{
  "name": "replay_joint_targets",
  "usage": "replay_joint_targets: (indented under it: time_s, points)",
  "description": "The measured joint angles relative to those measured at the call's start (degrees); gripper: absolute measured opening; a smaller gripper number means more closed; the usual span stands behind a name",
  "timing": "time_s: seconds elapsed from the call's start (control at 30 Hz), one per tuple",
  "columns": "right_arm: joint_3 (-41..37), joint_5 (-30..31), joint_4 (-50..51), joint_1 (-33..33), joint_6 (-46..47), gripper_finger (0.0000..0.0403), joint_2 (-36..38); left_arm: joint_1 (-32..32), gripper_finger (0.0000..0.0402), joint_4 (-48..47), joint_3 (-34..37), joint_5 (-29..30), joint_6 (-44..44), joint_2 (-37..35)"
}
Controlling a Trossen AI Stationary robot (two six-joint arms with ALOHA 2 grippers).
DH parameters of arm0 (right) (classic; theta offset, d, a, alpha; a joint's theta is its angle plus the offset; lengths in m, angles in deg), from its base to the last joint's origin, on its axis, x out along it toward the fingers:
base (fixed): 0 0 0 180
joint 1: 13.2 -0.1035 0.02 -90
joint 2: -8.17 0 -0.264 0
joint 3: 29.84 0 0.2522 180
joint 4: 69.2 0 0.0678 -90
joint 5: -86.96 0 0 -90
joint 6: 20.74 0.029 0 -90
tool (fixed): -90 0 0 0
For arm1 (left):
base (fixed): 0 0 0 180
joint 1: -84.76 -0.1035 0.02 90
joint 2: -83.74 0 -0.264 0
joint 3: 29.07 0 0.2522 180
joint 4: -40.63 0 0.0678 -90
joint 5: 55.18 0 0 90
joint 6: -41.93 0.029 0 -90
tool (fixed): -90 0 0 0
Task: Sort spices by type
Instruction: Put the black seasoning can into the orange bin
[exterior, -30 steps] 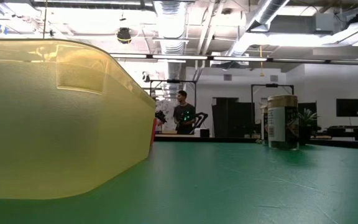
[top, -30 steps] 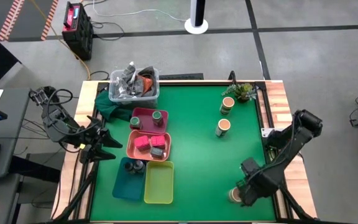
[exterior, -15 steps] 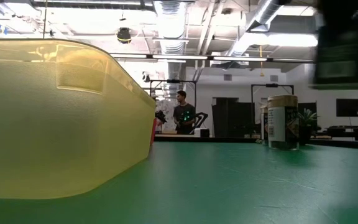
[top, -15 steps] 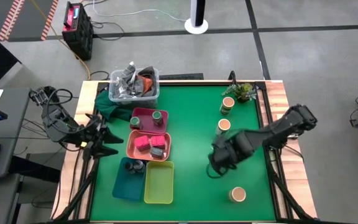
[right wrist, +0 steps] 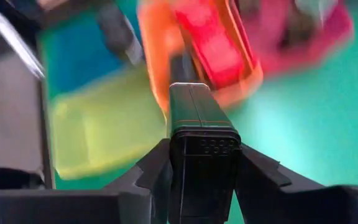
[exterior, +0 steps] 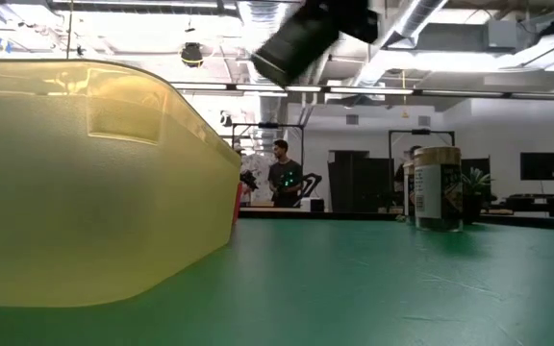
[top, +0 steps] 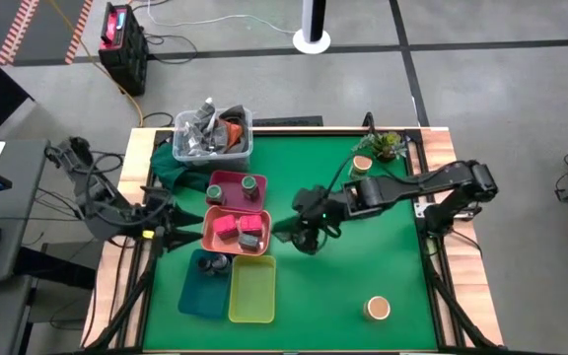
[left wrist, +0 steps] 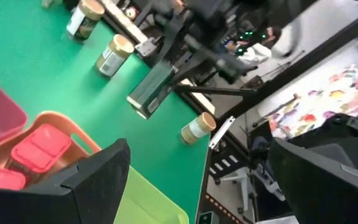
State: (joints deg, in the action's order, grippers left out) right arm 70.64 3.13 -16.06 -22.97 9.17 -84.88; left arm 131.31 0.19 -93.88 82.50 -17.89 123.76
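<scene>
Tan-topped jar (top: 376, 309) well apart from right gripper (top: 302, 237)

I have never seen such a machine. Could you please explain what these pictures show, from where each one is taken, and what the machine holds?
Two dark robot arms work at a green table. One picture looks straight down, one looks level across the tabletop, and two come from cameras on the wrists. The right gripper holds a small dark box above the table, near the salmon tray with pink boxes. The left gripper waits at the table's left edge. Beside these lie a pink tray, a teal tray and a yellow-green tray. Three tan-topped jars stand on the right.
</scene>
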Motion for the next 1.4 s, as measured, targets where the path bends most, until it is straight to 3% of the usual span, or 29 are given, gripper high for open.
replay_joint_targets:
  time_s: [0.2, 0.33, 0.47, 0.63, 0.87, 1.13, 1.4]
  points:
    - [0.24, -0.15, -13.16, 1.6, -6.27, 0.0166, -0.01, -2.4, 0.0367, -0.16, 0.02, -3.49, -4.14, 2.1]
    - [4.05, -0.3, -12.41, 3.5, -6.48, 0.0166, -1.95, -6.07, 0.0367, -2.64, -0.03, -10.25, -3.36, 2.76]
    - [13.09, -0.59, -7.12, 4.93, -7.88, 0.0166, -8.29, -12.36, 0.0367, -10.31, -2.75, -19.17, -0.98, 3.18]
    - [28.82, -4.94, 4.44, 5.78, -9.11, 0.0166, -19.55, -18.27, 0.0367, -18.21, -9.42, -25.17, 9.16, 4.78]
    - [48.22, -4.87, 12.71, 5.69, -13.06, 0.0166, -30.38, -22.66, 0.0367, -23.77, -16.86, -26.54, 29.71, 9.47]
    - [47.01, -4.98, 9.18, 5.59, -13.87, 0.0166, -30.42, -26.7, 0.0366, -24.59, -17.14, -27.43, 37.55, 17.0]
    - [46.99, -6.14, 10.47, 4.12, -17.61, 0.0166, -30.42, -33.08, 0.0348, -22.66, -17.14, -37.2, 41.91, 24.77]
